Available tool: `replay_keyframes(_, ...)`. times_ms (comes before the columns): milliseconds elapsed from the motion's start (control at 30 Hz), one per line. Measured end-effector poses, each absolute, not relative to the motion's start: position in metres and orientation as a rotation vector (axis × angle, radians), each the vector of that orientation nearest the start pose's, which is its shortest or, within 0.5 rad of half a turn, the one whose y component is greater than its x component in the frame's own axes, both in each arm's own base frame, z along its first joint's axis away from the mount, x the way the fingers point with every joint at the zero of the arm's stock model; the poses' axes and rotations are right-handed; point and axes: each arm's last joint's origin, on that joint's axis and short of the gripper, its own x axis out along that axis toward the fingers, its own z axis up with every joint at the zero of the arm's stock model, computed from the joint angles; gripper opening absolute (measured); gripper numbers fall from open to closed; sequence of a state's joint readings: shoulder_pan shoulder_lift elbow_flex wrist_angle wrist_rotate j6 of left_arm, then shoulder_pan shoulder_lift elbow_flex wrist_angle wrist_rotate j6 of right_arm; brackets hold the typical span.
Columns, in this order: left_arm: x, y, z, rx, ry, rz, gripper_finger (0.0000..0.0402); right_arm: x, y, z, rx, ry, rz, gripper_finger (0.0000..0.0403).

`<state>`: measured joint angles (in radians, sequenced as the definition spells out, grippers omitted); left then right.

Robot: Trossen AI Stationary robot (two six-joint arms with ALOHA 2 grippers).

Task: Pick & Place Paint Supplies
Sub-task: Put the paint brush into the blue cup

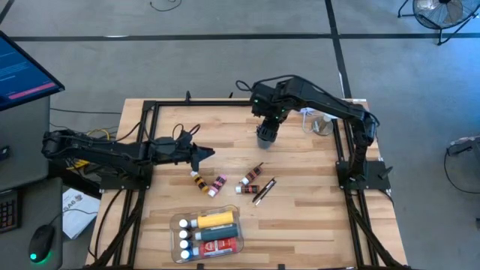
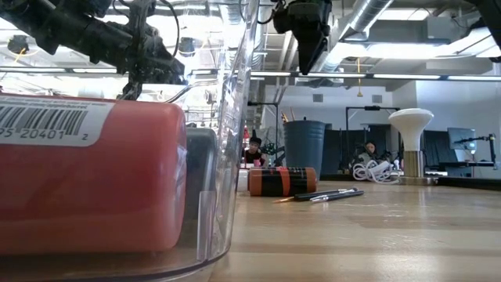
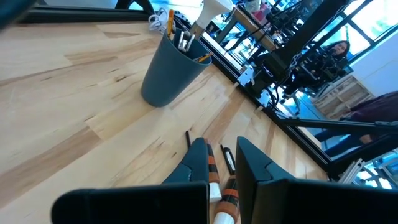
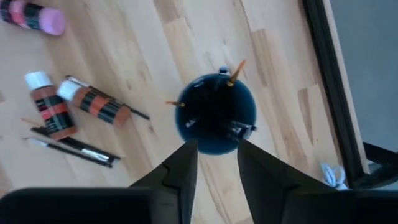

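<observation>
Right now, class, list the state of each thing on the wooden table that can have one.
Dark grey round cup: upright, brushes inside.
Clear plastic tray: holding paint bottles.
Two thin dark-handled brushes: lying flat.
Left pincer: shut, empty.
Right pincer: part open above the cup, empty.

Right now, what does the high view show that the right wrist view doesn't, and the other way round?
Only the high view shows the left gripper hovering over the table's left half, and the clear tray near the front edge holding a yellow bottle and other tubes. Only the right wrist view looks straight down into the dark cup, showing brush handles standing inside it. Both show the right gripper above that cup, two brown tubes, a pink tube and loose brushes on the wood.
</observation>
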<state>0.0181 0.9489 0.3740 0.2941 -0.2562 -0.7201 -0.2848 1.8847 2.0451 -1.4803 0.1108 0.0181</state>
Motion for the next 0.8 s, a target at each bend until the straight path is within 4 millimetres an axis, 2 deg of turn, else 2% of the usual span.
replay_keyframes(167, 0.196, 0.011, 0.209, -0.693, 0.162, 0.360, 0.0001, 0.340, -0.097, 0.373, 0.184, 1.293, -0.260, 0.0111)
replay_keyframes(300, 0.197, 0.011, 0.210, -0.700, 0.153, 0.347, 0.0001, 0.330, -0.081, 0.390, 0.218, 1.265, -0.087, 0.0111)
replay_keyframes(433, 0.198, 0.010, 0.213, -0.714, 0.127, 0.326, 0.0001, 0.310, -0.056, 0.413, 0.188, 1.186, 0.047, 0.0111)
replay_keyframes(600, 0.199, 0.010, 0.217, -0.749, 0.079, 0.311, 0.0001, 0.286, -0.031, 0.433, 0.123, 1.066, 0.093, 0.0111)
replay_keyframes(700, 0.199, 0.010, 0.220, -0.771, 0.047, 0.300, 0.0001, 0.271, -0.019, 0.436, 0.111, 1.022, 0.114, 0.0111)
replay_keyframes(800, 0.200, 0.010, 0.225, -0.785, 0.015, 0.288, 0.0001, 0.258, -0.009, 0.428, 0.117, 0.981, 0.123, 0.0111)
